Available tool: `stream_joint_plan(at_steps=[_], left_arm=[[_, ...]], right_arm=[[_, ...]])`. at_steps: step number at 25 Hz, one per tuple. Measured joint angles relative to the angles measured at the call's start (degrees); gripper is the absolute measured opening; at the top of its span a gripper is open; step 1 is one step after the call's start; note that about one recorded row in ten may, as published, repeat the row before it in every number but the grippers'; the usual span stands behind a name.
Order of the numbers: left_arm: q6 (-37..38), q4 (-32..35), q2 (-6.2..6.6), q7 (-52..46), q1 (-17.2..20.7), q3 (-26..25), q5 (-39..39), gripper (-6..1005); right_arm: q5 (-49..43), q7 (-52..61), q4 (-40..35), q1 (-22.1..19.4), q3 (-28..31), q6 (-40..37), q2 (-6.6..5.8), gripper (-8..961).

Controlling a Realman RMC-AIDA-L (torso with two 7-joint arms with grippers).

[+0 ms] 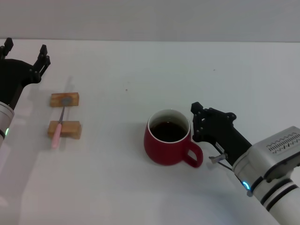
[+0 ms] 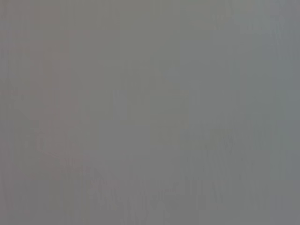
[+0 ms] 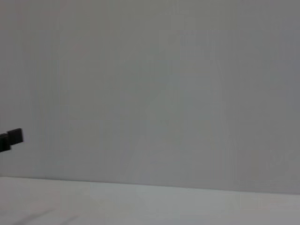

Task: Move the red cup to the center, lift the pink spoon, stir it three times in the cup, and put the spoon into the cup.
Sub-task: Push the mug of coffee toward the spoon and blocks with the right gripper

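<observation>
Upright on the white desk (image 1: 140, 70), a little right of the middle and toward the near side: the red cup (image 1: 165, 149). White inside, dark liquid well below the rim, loop handle turned to the right and slightly near.

Just beside the cup, at its right rim and above the handle: the right tool (image 1: 198, 123), black, reaching in from the near right on a grey and white arm. Closed, not gripping the cup; cannot tell whether touching the rim or only close against it.

Well apart from the cup, on the left side of the desk: the pink spoon (image 1: 61, 121), lying across two wooden blocks. Grey bowl resting on the far block (image 1: 75, 99), thin metal neck bridging the gap, pale pink handle crossing the near block (image 1: 70, 130) and sticking out past it toward the near side. Blocks parallel, set one beyond the other, not touching.

At the far left, beyond the blocks and away from the spoon: the left tool (image 1: 26, 51), black, spread open, gripping nothing.

From the left wrist, only a flat grey field, nothing to make out. From the right wrist, a plain pale wall over a strip of desk (image 3: 140, 206), with a small dark shape (image 3: 10, 138) at one edge, too little seen to name.
</observation>
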Motion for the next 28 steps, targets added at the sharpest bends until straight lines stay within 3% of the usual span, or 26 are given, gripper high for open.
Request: stream_joint_plan(at_steps=[11,28], left_arm=[[-0.23,0.0,0.0,0.0,-0.04,0.0,-0.01,833],[-0.27,0.0,0.0,0.0,-0.04,0.0,0.07,833]], right_arm=[[-0.18,0.0,0.29,-3.03,-0.07,-0.29,0.0,0],[-0.38,0.0,0.63,-1.4,-0.19,-0.02,0.0,0]])
